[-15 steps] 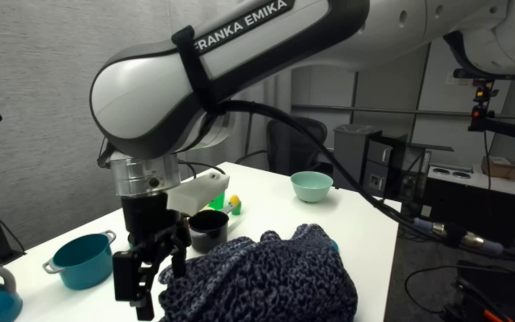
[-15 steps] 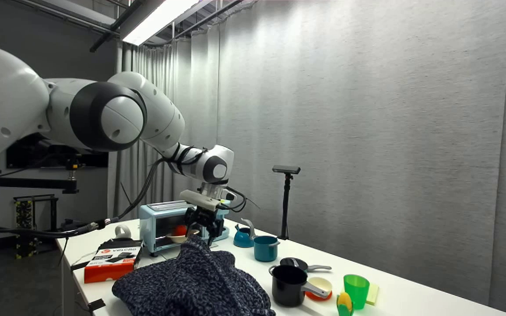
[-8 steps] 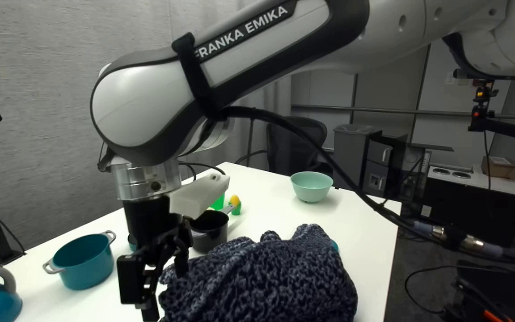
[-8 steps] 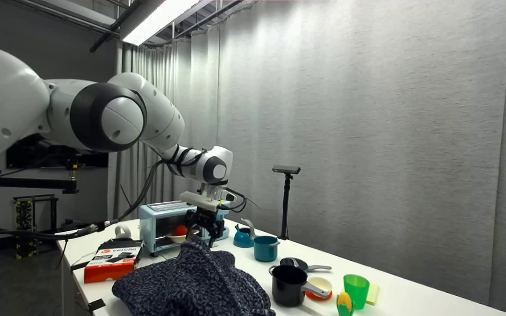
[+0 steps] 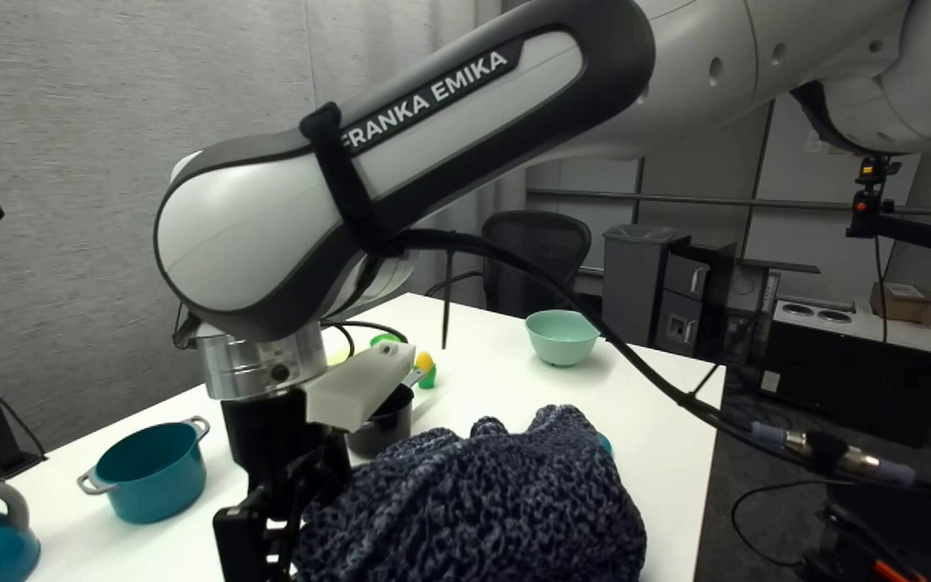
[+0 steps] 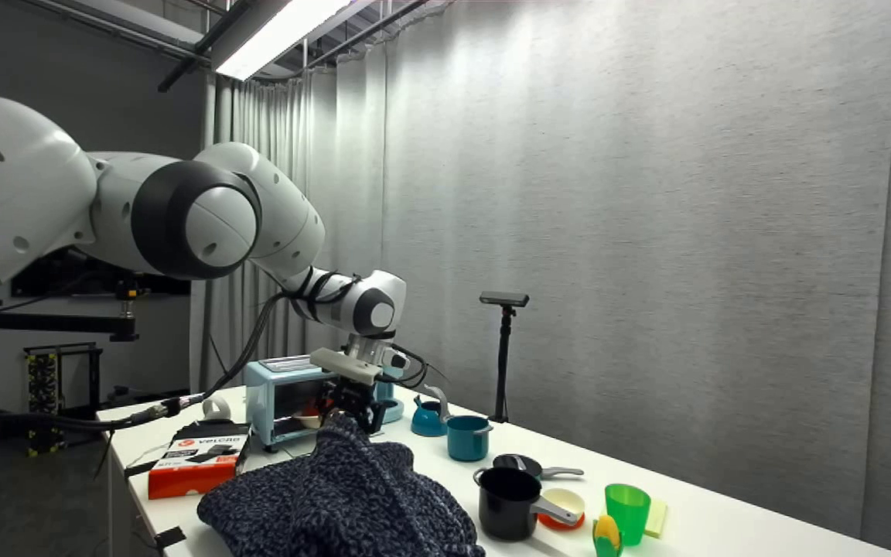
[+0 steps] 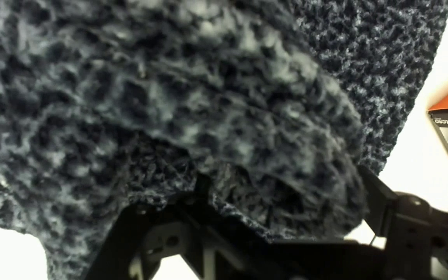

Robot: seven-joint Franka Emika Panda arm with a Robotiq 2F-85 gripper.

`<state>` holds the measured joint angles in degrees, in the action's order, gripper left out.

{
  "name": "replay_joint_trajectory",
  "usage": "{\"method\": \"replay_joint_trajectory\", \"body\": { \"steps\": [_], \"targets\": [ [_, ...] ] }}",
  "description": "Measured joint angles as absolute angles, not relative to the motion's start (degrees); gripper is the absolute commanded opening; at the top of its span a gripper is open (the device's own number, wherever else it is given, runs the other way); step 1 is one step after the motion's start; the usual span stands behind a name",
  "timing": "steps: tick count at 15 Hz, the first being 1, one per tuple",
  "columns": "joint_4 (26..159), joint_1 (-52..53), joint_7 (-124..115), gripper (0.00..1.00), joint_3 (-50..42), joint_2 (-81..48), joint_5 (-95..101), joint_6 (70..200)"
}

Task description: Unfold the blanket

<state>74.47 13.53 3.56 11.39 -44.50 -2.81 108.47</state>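
You're likely at the grasp: the blanket [image 5: 482, 509] lies bunched on the surface [image 5: 482, 380], and your jaws stand wide apart astride one of its folds, no firm hold evident. Next should be closing on that fold, then drawing it outward.

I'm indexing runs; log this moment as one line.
knitted blanket: bunched, not yet unfolded; gripper: open around blanket fold; nearby: VELCRO box, black saucepan

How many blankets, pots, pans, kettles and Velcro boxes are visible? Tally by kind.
Blanket: 1
Pots (teal pot, black pot): 2
Shallow pan: 1
Kettle: 1
Velcro box: 1
Total: 6, excluding an unidentifiable teal sliver at the blanket's edge
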Motion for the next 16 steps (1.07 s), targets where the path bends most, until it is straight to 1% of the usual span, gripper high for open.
{"method": "replay_joint_trajectory", "body": {
  "steps": [1, 3, 6, 8, 13, 16],
  "targets": [
    [74.47, 13.59, 3.63, 0.49, 11.39, -44.55, -2.81, 108.06],
    [74.47, 13.71, 3.81, 0.35, 11.39, -44.56, -2.78, 107.72],
    [74.43, 13.76, 3.84, 0.11, 11.34, -44.5, -2.65, 107.71],
    [74.42, 13.65, 3.83, 0.0, 11.04, -44.25, -2.65, 107.75],
    [75.91, 11.01, 3.61, 0.03, 10.7, -42.3, -5.1, 109.35],
    [80.73, 7.87, 3.66, 0.03, 10.64, -38.46, -8.56, 112.75]
  ]
}}
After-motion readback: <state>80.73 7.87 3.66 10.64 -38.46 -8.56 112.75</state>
